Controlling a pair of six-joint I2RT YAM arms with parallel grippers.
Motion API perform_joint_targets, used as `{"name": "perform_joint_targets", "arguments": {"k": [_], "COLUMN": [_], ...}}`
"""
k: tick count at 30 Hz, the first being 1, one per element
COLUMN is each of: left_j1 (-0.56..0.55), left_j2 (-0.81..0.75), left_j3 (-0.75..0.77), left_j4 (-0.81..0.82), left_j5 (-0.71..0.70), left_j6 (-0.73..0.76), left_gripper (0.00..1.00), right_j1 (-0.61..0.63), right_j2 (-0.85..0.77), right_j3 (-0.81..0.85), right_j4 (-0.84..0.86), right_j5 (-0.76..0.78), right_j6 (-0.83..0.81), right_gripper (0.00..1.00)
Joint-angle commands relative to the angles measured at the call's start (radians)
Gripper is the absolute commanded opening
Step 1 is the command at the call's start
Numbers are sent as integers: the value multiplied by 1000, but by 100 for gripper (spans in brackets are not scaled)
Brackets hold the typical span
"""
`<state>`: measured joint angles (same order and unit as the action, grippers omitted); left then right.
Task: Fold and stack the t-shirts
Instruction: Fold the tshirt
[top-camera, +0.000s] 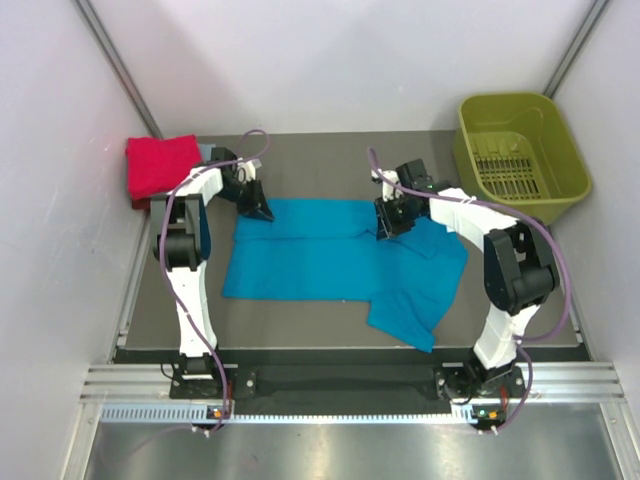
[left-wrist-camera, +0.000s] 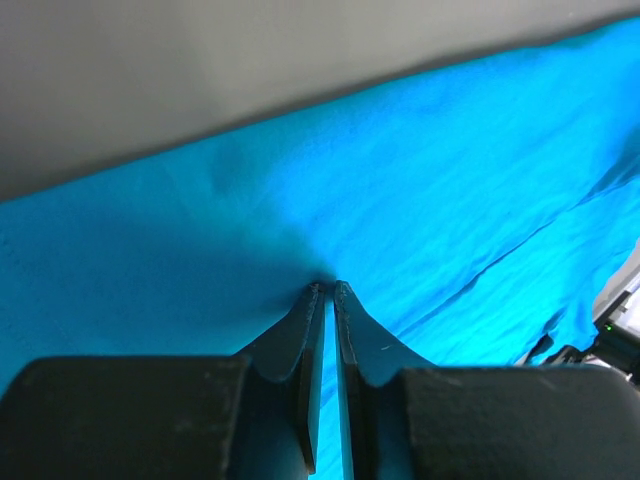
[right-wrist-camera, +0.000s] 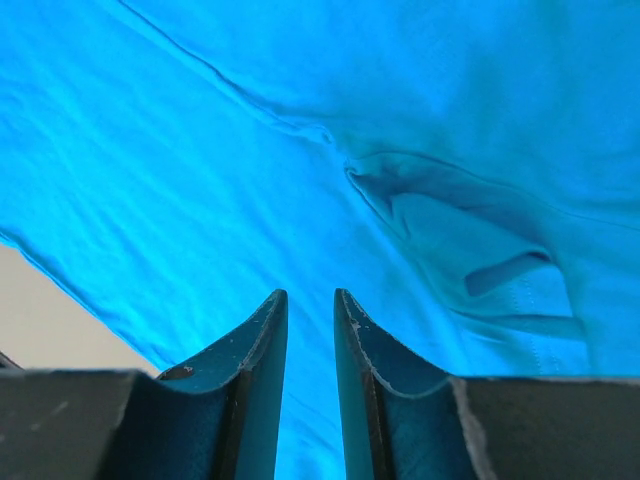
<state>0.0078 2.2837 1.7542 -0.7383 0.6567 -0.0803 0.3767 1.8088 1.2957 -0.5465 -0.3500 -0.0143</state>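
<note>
The teal-blue t-shirt (top-camera: 330, 260) lies spread on the dark table, with one sleeve (top-camera: 415, 305) hanging toward the front right. My left gripper (top-camera: 256, 207) is at the shirt's far left corner. In the left wrist view its jaws (left-wrist-camera: 327, 289) are pinched on a pucker of the teal cloth (left-wrist-camera: 420, 180). My right gripper (top-camera: 392, 224) is over the shirt's far middle. In the right wrist view its jaws (right-wrist-camera: 309, 296) stand slightly apart above the teal cloth (right-wrist-camera: 200, 170), with nothing between them. A folded red shirt (top-camera: 160, 166) lies at the far left, with a pale grey-blue sliver (top-camera: 207, 152) beside it.
An olive-green plastic basket (top-camera: 520, 150) stands at the far right corner. White walls close in on both sides and the back. The table's metal front rail (top-camera: 340, 385) carries both arm bases.
</note>
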Motion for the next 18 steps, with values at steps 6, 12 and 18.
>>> {"name": "perform_joint_targets", "arguments": {"k": [6,12,18], "left_j1": [-5,-5,-5], "left_j2": [37,30,30], "left_j3": [41,31,31], "left_j4": [-7,-18,-15], "left_j5": [-23,-25,-19], "left_j6": [24,25,13], "left_gripper": [15,14,14], "right_j1": [-7,-25,-42], "right_j2": [-26,-19,17], "right_j3": [66,93,97], "right_j4": [-1,16,20], "right_j5": [52,146,132], "right_j6": [-41,-82,-101], "right_gripper": [42,51,51]}}
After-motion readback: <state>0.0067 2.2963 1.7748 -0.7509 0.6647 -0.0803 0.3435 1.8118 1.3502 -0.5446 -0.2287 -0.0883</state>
